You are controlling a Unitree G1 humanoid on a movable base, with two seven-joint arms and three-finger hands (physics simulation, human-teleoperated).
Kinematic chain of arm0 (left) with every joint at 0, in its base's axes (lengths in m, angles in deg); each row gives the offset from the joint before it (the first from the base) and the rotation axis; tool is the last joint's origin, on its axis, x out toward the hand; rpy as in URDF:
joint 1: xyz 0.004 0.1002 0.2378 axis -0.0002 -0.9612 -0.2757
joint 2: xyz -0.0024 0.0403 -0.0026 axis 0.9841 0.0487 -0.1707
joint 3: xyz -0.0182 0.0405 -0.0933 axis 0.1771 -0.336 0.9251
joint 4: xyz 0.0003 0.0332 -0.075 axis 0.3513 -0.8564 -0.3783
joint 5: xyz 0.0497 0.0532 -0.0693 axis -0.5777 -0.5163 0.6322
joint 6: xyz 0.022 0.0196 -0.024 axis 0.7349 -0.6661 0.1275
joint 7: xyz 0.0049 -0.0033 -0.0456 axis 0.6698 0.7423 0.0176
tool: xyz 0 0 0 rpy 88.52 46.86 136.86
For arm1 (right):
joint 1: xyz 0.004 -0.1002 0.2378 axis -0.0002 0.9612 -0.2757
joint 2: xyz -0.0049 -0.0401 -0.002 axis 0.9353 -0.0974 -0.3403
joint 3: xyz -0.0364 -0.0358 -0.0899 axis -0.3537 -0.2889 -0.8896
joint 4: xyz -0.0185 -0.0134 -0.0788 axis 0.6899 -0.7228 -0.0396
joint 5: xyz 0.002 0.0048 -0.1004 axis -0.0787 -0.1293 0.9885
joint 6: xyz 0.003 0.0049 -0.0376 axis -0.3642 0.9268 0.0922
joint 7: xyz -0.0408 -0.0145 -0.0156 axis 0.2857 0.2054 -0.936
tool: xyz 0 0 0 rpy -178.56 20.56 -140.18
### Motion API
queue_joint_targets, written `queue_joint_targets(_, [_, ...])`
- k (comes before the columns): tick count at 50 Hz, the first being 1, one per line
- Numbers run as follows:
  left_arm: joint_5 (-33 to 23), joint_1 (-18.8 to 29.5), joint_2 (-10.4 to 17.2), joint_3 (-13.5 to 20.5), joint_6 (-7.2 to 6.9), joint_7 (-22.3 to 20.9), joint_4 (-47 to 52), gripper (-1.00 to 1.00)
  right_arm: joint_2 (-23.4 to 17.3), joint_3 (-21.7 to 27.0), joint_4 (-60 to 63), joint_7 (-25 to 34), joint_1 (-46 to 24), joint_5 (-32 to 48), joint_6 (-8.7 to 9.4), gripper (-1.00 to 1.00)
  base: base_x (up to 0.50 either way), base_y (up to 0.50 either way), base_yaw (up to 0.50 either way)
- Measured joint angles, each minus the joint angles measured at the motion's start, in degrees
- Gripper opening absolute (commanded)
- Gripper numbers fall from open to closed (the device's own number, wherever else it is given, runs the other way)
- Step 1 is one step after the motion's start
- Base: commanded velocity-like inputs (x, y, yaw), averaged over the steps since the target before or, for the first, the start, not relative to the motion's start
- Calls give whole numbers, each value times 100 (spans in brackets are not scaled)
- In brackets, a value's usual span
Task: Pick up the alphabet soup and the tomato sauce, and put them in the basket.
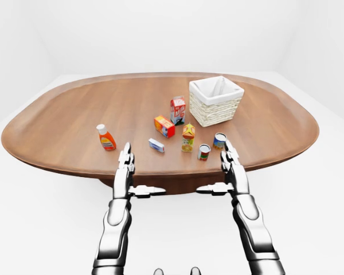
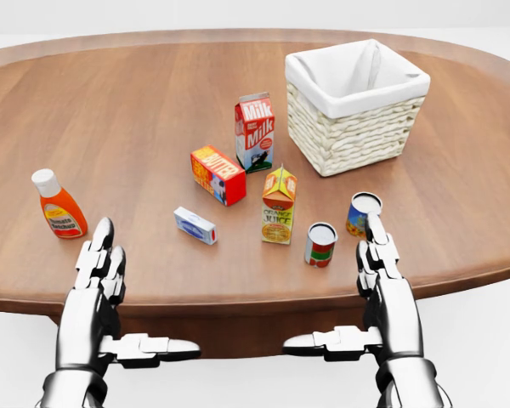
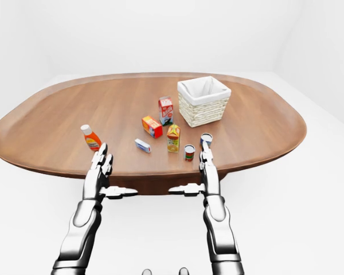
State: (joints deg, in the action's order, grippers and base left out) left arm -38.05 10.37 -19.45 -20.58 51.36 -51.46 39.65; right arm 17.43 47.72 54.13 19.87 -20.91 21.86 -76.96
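1. In front of the table (image 2: 153, 119), the left hand (image 2: 98, 276) hung open and empty.
2. Two cans, red-labelled (image 2: 320, 245) and blue-labelled (image 2: 362, 213), stood unpicked; which is the soup was unclear.
3. The right hand (image 2: 382, 268), open, held nothing.
4. The basket (image 2: 354, 106) lay empty.

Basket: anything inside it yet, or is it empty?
The basket shows only its white cloth lining; no can appears inside. Its near wall hides the bottom, so that part is unconfirmed. Both cans, blue-labelled and red-labelled, stand on the table.
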Motion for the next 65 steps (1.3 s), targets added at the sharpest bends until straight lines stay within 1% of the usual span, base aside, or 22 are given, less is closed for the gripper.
queue_joint_targets(6, [54, -11, 33, 71, 197, -77, -105, 100, -31, 61, -33, 54, -12, -33, 7, 100, 0, 0, 0])
queue_joint_targets(12, [83, -29, 50, 104, 302, -124, -150, 100, -48, 90, -34, 87, -12, -49, 20, 100, 0, 0, 0])
queue_joint_targets(18, [96, -45, 58, 118, 302, -153, -170, 100, -56, 105, -19, 108, -5, -58, 24, 100, 0, 0, 0])
queue_joint_targets(24, [63, -90, 57, 112, 302, -153, -134, 100, -55, 102, 65, 116, 51, -35, -64, 100, 0, 0, 0])
queue_joint_targets(27, [12, -148, 51, 99, 302, -128, -50, 100, -52, 93, 162, 117, 106, -7, -166, 100, 0, 0, 0])
queue_joint_targets(34, [-183, -335, 34, 59, 302, -30, 264, 100, -35, 64, 490, 104, 280, 80, -483, 100, 0, 0, 0])
queue_joint_targets(35, [-213, -363, 31, 54, 302, -15, 318, 100, -32, 59, 544, 104, 305, 92, -502, 100, 0, 0, 0])
queue_joint_targets(53, [-789, -809, -2, 0, 302, 252, 1236, 100, 8, 6, 1288, 74, 648, 237, -502, 100, 0, 0, 0])
queue_joint_targets(65, [-1076, -989, -20, -5, 302, 375, 1693, 100, 24, 8, 1623, 32, 774, 295, -502, 100, 0, 0, 0])
